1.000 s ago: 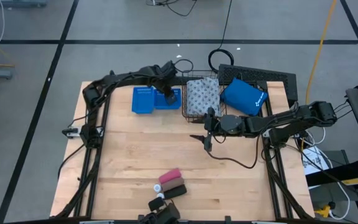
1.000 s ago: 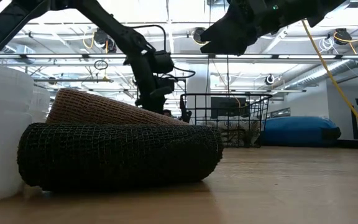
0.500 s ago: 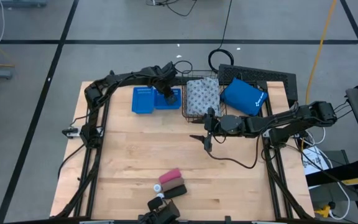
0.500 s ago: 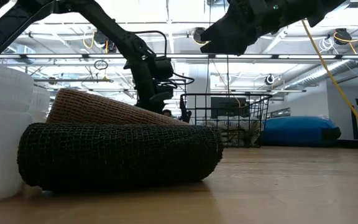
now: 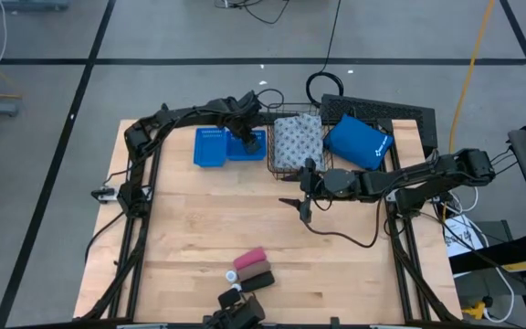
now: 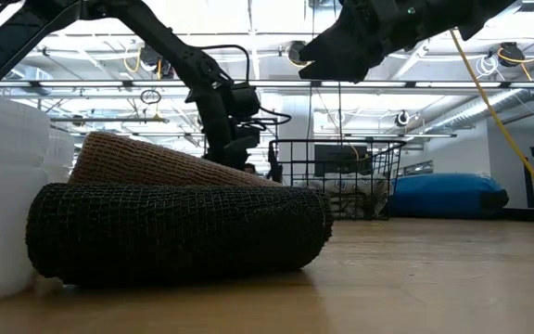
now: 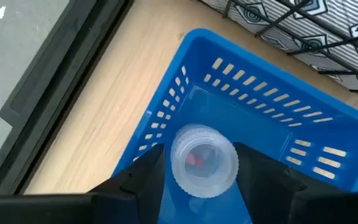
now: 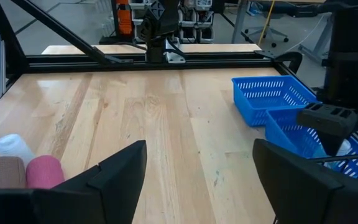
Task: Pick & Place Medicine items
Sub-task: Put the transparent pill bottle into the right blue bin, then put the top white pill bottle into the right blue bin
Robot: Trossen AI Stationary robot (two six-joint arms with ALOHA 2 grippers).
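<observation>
My left gripper (image 5: 250,143) hangs over the right-hand blue tray (image 7: 278,118) at the table's far side, opening around a small white round bottle (image 7: 204,162). My right gripper (image 5: 300,203) hovers open above mid-table, touching nothing. Near the front edge lie the pink block (image 5: 249,260), the dark block (image 5: 257,281) and two more white bottles (image 5: 231,274); the right wrist view shows them too, pink block (image 8: 42,171) and a bottle (image 8: 11,146). The grey-white patterned pack (image 5: 298,140) lies in the wire basket (image 5: 272,155). My left gripper is letting go of the white bottle, parting its two fingers (image 7: 145,177), which point down from above. The bottle sits upright between them, over the tray's floor; whether its base touches the floor I cannot tell.
A second blue tray (image 5: 209,146) stands left of the first. The bright blue pouch (image 5: 358,142) lies right of the wire basket, by a dark keyboard (image 5: 382,110). Bare wood spans mid-table (image 5: 208,219). A cable (image 5: 336,233) trails under the right arm.
My left gripper has stayed in place over the tray, opening around the bottle. The right arm has kept still.
</observation>
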